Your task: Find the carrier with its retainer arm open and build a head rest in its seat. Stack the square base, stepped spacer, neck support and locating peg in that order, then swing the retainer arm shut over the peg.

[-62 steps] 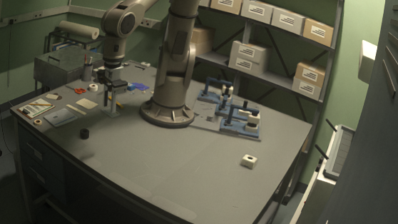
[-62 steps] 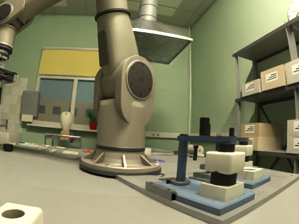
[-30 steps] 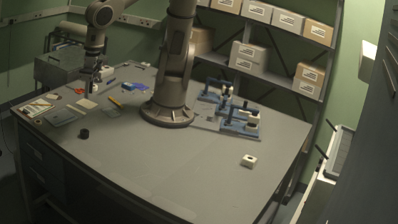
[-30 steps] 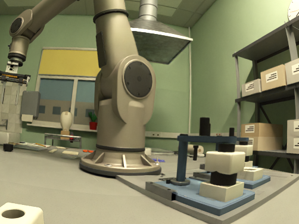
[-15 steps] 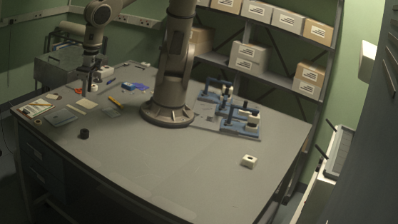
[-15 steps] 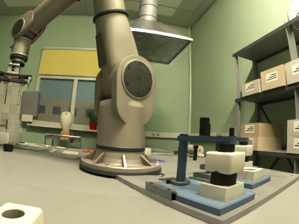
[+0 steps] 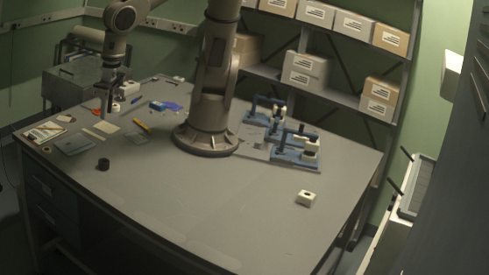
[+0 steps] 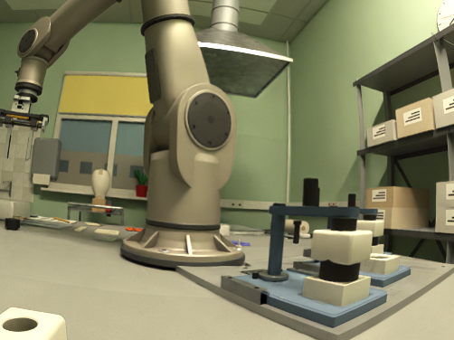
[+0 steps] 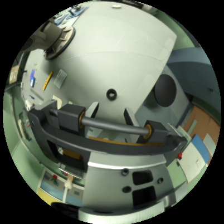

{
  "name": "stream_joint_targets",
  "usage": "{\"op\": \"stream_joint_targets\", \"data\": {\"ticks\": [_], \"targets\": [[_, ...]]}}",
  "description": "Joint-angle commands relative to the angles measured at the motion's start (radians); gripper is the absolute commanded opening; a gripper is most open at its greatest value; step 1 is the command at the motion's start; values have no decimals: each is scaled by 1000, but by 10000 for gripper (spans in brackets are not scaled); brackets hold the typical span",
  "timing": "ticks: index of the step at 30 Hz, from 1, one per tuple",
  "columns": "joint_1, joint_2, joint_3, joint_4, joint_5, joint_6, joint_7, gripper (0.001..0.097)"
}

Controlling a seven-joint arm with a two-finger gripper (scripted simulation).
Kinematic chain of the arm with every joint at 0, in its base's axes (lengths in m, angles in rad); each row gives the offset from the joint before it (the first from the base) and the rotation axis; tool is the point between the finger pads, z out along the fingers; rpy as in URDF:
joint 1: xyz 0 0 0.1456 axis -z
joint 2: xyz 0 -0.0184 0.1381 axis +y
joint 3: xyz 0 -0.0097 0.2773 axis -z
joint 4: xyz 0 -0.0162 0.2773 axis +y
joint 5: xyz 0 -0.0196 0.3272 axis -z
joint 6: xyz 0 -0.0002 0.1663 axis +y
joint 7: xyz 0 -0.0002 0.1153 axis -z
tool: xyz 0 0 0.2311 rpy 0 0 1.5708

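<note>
A small black ring-shaped part (image 7: 104, 163) (image 9: 111, 94) lies on the grey bench near its front left edge, below and in front of my gripper. A white square block with a round hole (image 7: 306, 197) (image 8: 27, 323) sits alone near the bench's right front. Three blue carriers (image 7: 289, 142) stand on a plate right of the arm's base; the nearest one (image 8: 325, 280) carries a stack of white and black parts under its arm. My gripper (image 7: 106, 94) (image 9: 111, 112) hangs over the far left of the bench, open and empty.
The arm's wide base (image 7: 206, 135) stands mid-bench. Papers, a clipboard (image 7: 44, 131), a yellow tool (image 7: 142, 125) and small items clutter the left side. A grey box (image 7: 72, 81) stands behind the bench, shelves of cartons (image 7: 350, 52) to the right.
</note>
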Motion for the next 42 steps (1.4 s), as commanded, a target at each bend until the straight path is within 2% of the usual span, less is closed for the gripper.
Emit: {"op": "stream_joint_targets", "data": {"ticks": [1,7,18,23,42], "targets": [[2,3,-2,2,-3,-4,2,635],[26,37,-22,27,-37,-53,31,635],[114,158,-115,91,-158,-212,131,635],[147,200,-153,106,-200,-265,165,635],[177,237,-190,117,-238,-311,195,635]]}}
